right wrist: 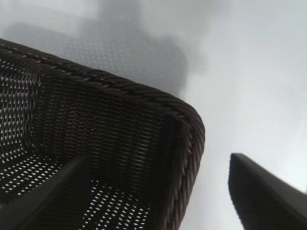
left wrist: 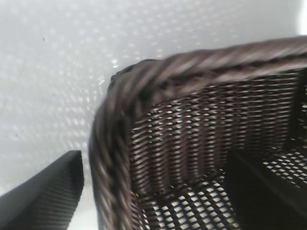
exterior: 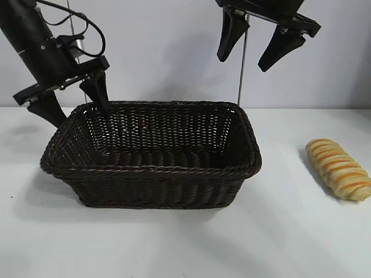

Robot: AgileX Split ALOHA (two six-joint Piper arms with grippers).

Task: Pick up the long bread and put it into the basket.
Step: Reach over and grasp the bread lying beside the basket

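My right gripper point(exterior: 255, 55) hangs top centre-right of frame, jaws spread wide, holding nothing | my left gripper point(exterior: 75, 101) at upper left, jaws wide and empty, straddling the basket point(exterior: 152, 169) corner rim | basket mid-frame on the table point(exterior: 290, 231) | long bread point(exterior: 338, 168) lies at right edge, well apart from it.

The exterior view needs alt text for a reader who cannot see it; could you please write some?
A dark-brown wicker basket sits on a white table, with the long bread lying on the table to its right, outside it. The left end effector straddles the basket's far-left corner, open; the right end effector hangs open above the far-right corner.
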